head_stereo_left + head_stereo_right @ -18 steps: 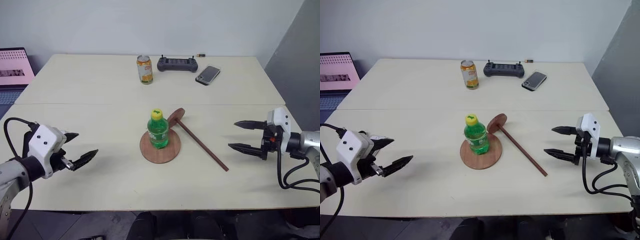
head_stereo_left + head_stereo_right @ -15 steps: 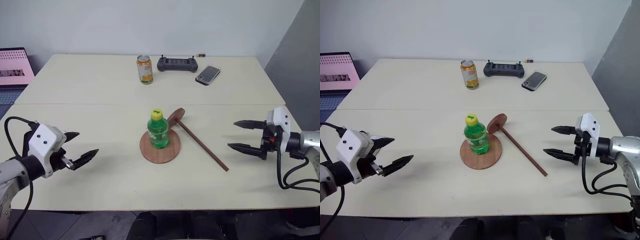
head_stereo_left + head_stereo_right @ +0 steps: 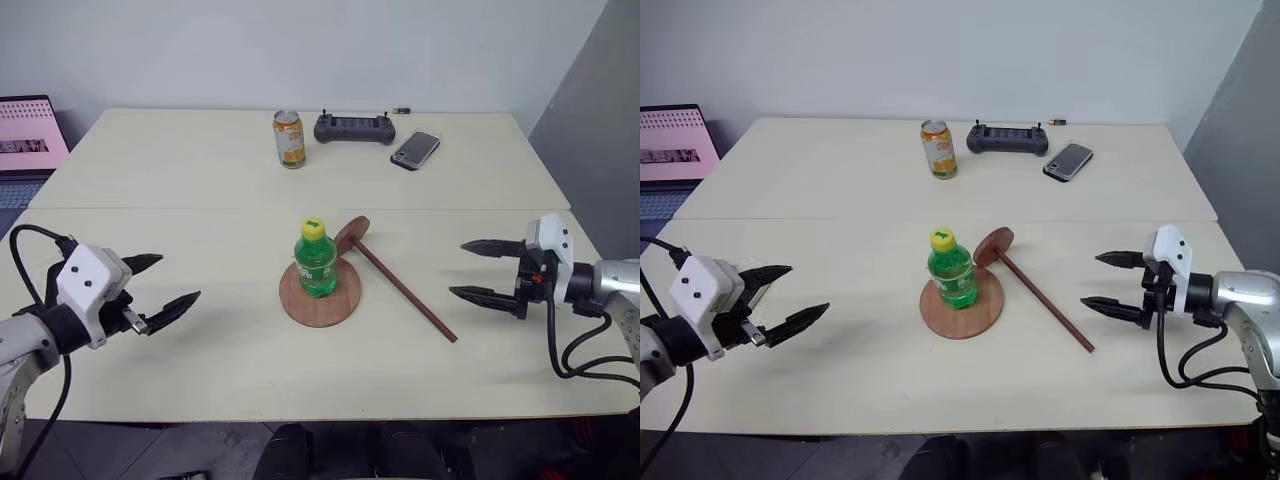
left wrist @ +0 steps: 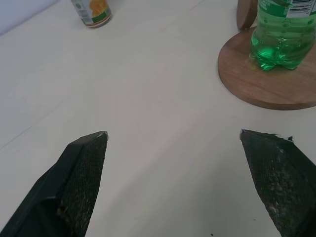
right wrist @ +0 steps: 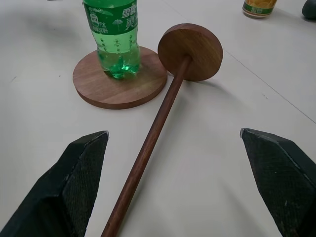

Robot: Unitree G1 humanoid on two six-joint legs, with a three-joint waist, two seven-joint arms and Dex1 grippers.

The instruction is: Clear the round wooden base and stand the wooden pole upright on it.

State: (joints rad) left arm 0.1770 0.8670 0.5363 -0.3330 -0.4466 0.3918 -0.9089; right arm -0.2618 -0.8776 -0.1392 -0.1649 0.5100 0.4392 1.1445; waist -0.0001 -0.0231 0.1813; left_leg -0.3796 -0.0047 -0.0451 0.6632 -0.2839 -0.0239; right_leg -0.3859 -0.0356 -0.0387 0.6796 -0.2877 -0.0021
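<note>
While a green bottle [image 3: 316,260] with a yellow cap stands upright on the round wooden base [image 3: 320,293], the disc's top is kept occupied. Toward the far edge of the table [image 3: 200,170], a drink can [image 3: 289,138], a dark controller [image 3: 354,128] and a phone [image 3: 415,150] are laid well apart from the base. At the left edge a laptop [image 3: 28,135] is seen. The wooden pole [image 3: 400,290] is laid flat just right of the base, its fixed disc end tilted up beside the bottle and its slim dark rod pointed toward the right gripper [image 3: 478,270], whose fingers are spread wide and empty, near the rod's free end. The left gripper [image 3: 160,285] is likewise held spread, well apart from the base, nothing between its fingers. The base is seen as a thin, smooth, reddish-brown disc.
</note>
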